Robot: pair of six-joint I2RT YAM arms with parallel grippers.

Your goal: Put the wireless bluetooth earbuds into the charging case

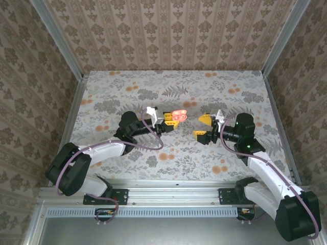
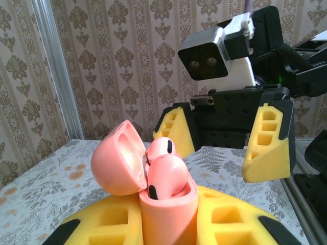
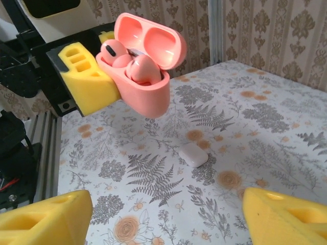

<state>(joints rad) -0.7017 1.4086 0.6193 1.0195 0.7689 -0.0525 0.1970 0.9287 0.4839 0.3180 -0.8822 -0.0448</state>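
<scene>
Both earbuds (image 3: 144, 70) are seated in the case (image 3: 148, 99) clenched by left gripper (image 1: 168, 121) mid-frame; right gripper (image 1: 202, 127) is spread open; lid (image 3: 153, 43) probably gets shut next.

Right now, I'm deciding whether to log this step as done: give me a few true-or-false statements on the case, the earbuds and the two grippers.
1. The pink case has its lid open. True.
2. The right gripper is clamped on the pink case. False: its jaws stand open and empty, apart from the case, which the left gripper holds.
3. Two pink earbuds sit in the pink case. True.
4. The pink case rests on the table. False: it is held in the air above it.
5. A small white case lies on the table. True.
</scene>
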